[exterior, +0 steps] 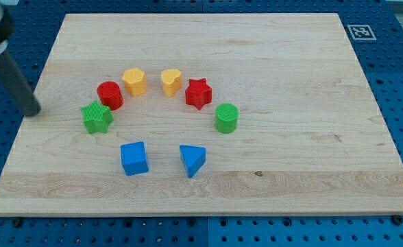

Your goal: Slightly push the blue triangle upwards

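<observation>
The blue triangle (192, 160) lies on the wooden board (290, 137), low in the middle, pointing toward the view's bottom. My tip (33, 112) is moving at the board's left edge, far to the left of and above the triangle. The rod rises from it to the view's top left. A blue cube (133, 158) sits just left of the triangle.
The blocks form a ring: a green star (96, 116), a red cylinder (110, 95), a yellow block (135, 81), a yellow heart (171, 81), a red star (198, 92), a green cylinder (226, 117). A marker tag (360, 31) is off the board's top right corner.
</observation>
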